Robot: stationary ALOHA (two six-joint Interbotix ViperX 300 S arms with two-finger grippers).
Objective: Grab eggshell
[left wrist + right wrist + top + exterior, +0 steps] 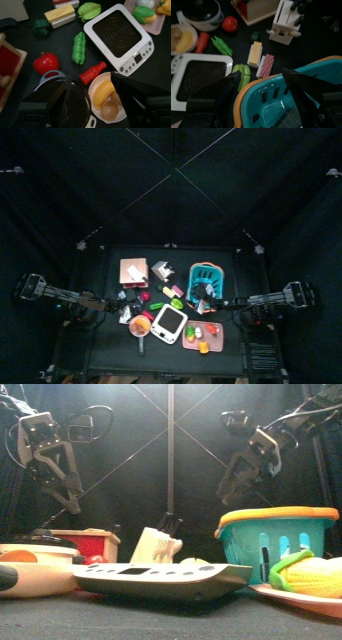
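2 arms up over table | left gripper [100,100]: jaws spread wide, holding nothing | eggshell [111,108]: in white bowl [119,116] beside banana [101,93], next to lidded pot below left jaws, apart | right gripper [261,95]: jaws apart, empty, above teal basket [271,102]

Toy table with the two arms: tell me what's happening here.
Nothing is held yet. The left gripper hangs open over a black-lidded pot beside a small frying pan holding a banana and what looks like an eggshell. The right gripper hovers above the teal basket. A toy cooktop, pea pod and apple lie nearby.
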